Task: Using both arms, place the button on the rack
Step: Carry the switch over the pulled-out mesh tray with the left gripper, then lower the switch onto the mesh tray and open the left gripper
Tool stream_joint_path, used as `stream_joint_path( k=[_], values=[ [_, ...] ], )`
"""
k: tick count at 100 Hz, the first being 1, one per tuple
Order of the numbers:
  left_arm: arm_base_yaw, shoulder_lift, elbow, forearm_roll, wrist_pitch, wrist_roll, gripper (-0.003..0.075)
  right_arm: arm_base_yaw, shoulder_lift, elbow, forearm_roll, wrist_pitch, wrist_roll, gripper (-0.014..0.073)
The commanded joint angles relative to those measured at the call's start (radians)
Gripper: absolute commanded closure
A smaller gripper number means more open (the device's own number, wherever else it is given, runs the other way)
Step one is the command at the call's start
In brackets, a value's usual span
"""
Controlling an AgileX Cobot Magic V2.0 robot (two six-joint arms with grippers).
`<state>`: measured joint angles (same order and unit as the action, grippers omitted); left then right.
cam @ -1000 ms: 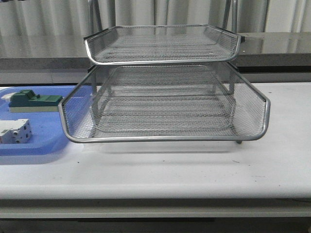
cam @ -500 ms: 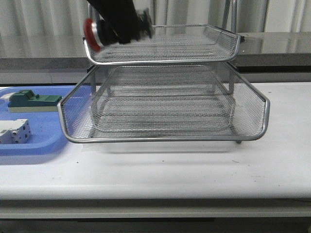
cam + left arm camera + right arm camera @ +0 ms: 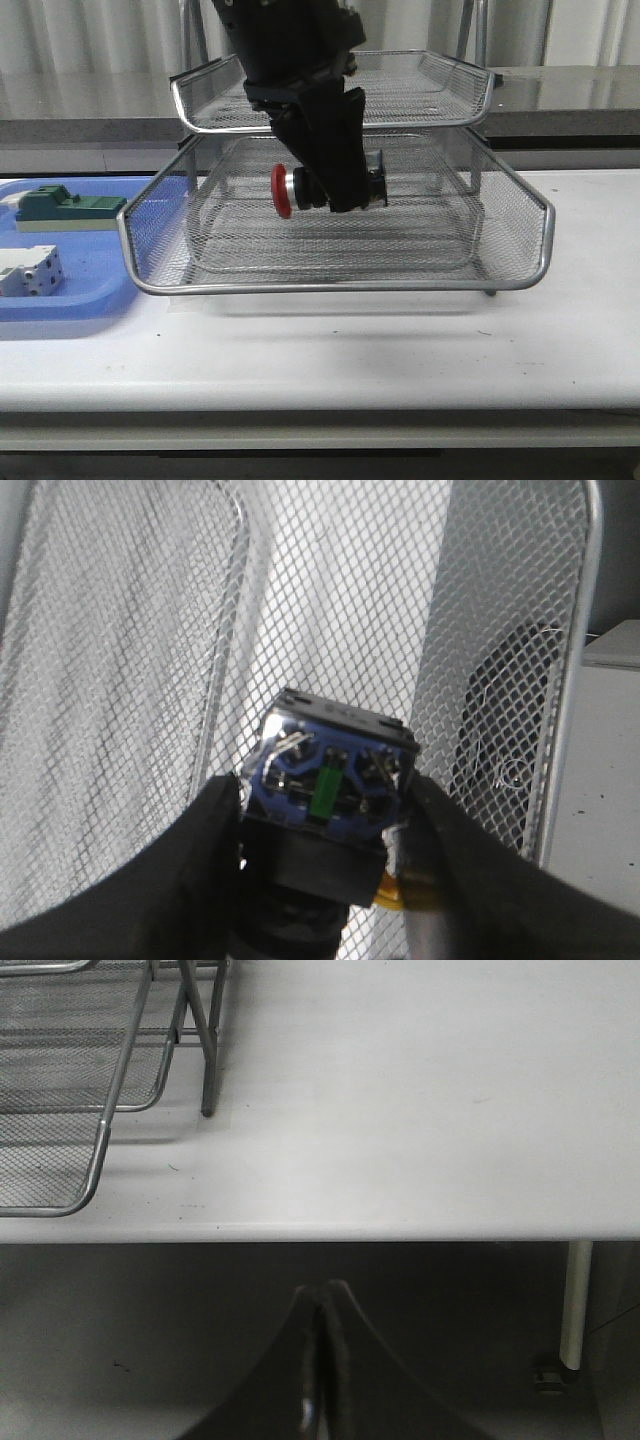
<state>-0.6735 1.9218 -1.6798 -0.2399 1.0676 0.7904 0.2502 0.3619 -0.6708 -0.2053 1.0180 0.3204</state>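
Button (image 3: 325,188) held sideways in the left gripper (image 3: 335,190), over the rack's (image 3: 520,215) lower tier, red head pointing toward the table's left edge. Silver collar just behind the head; black body clamped between the dark fingers (image 3: 340,150). It sits over the tier's mesh, not short of its front rim. Left wrist view: button's (image 3: 330,775) blue rear block with a green tab faces the camera, fingers (image 3: 190,870) pressed on both sides, mesh (image 3: 330,590) beyond. Left arm (image 3: 285,40) comes down past the upper tier.

Right gripper (image 3: 318,1360) hangs higher than the table's front edge, fingers closed together, holding nothing.

Blue tray (image 3: 90,285) at the table's left edge carries a green block (image 3: 65,208) and a white block (image 3: 30,272).
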Motion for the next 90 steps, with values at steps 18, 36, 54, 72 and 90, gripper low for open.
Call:
stream_joint_path(
  k=[18,36,54,72,90],
  values=[
    [-0.006,-0.052,-0.027,-0.029,-0.032,-0.011,0.0289,-0.005,0.009,-0.024,-0.024,-0.057,-0.002,0.0664],
    [-0.006,-0.052,-0.027,-0.030,-0.032,-0.011,0.0270,-0.005,0.009,-0.024,-0.024,-0.057,-0.002,0.0664],
    [-0.006,-0.074,-0.037,-0.039,-0.017,-0.015,0.0270,-0.005,0.009,-0.024,-0.024,-0.057,-0.002,0.0664],
    [0.006,-0.151,-0.059,-0.037,0.011,-0.086,0.0271,-0.005,0.009,-0.024,-0.024,-0.057,-0.002,0.0664],
    [0.083,-0.249,-0.059,-0.035,0.078,-0.138,0.0272,-0.005,0.009,-0.024,-0.024,-0.057,-0.002,0.0664]
  ],
)
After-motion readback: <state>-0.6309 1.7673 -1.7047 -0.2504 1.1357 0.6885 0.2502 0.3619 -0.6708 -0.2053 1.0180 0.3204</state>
